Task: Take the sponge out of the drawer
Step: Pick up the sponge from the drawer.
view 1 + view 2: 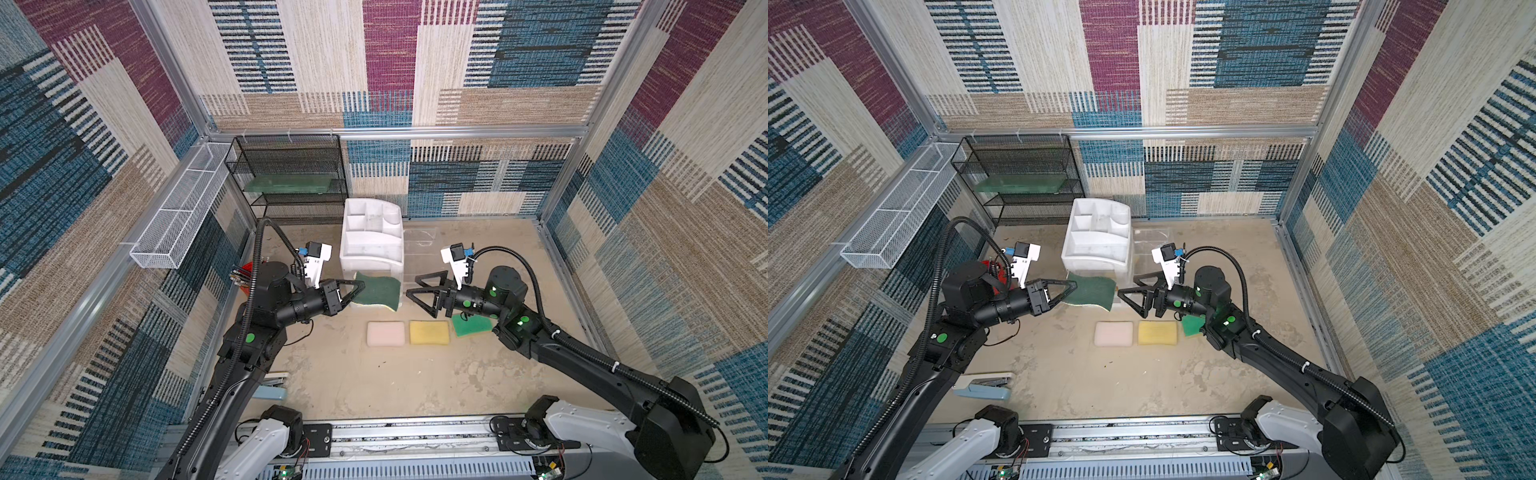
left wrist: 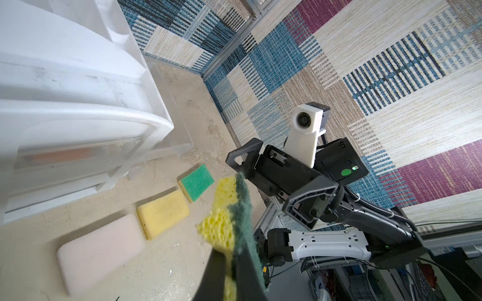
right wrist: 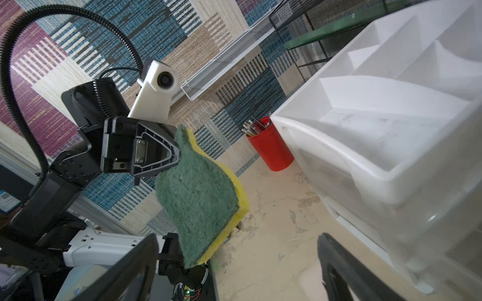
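Note:
A sponge [image 1: 376, 291] with a dark green scouring face and a yellow body hangs in the air just in front of the white drawer chest [image 1: 353, 257]. My left gripper [image 1: 358, 293] is shut on one end of it; in the left wrist view both fingers pinch the sponge [image 2: 229, 208] edge-on. My right gripper [image 1: 412, 287] stands open just to the right of the sponge, touching nothing. In the right wrist view the sponge [image 3: 198, 192] hangs ahead of the wide-apart jaws and the drawer chest [image 3: 378, 156] is close by. The sponge hides the chest's lower front in both top views.
On the table before the chest lie a pink sponge [image 1: 385, 333], a yellow sponge [image 1: 429, 332] and a light green sponge [image 1: 469, 325] partly under my right arm. A black mesh rack [image 1: 291, 178], a white wire basket [image 1: 178, 216], a red brush cup [image 3: 271, 148] and a stapler [image 1: 984, 388] stand to the left.

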`<state>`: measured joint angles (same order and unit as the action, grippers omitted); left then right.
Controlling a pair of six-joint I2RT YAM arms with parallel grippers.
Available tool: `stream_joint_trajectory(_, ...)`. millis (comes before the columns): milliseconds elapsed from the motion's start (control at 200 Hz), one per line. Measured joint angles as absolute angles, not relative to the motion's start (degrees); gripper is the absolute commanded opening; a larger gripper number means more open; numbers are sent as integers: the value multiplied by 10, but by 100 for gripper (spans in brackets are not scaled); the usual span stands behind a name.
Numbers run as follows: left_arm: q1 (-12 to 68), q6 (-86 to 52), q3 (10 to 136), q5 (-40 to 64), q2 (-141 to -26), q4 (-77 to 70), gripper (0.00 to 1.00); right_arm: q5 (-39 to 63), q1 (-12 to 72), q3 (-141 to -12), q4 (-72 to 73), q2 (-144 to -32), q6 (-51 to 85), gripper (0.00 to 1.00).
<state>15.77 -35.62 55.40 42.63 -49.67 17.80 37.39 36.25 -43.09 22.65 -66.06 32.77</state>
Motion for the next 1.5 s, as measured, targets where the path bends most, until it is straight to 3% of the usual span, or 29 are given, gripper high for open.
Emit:
stream_joint_trajectory(170,158,-360,549,442,-497,157,0,400,380,-430,272,-677,345,99)
stream_joint_trajectory(446,158,-373,541,469,-494,127,0,406,387,-445,296,-716,360,82)
stream_joint_trajectory(811,158,-379,534,471,-495,113,0,416,408,-461,319,-736,362,28)
stream_joint_trajectory(951,156,-379,534,470,-495,113,0,414,412,-467,319,-736,361,1)
stream_joint_trajectory(1022,156,-379,534,469,-495,110,0,413,413,-469,317,-733,359,0)
stream_joint_trajectory(1057,156,-379,534,469,-495,108,9,410,413,-469,315,-731,357,0)
stream_joint_trajectory(1122,156,-379,534,468,-495,109,33,406,416,-474,303,-730,352,0)
stream_joint_trajectory(1157,156,-379,534,467,-496,108,54,403,417,-478,294,-729,348,0)
stream_joint_trajectory(1182,156,-379,534,467,-496,108,75,403,418,-481,288,-729,345,0)
stream_joint_trajectory(1237,157,-379,534,467,-499,109,98,404,421,-488,278,-728,336,0)
stream_joint_trajectory(1502,155,-378,543,450,-497,134,100,358,411,-506,167,-687,279,0)
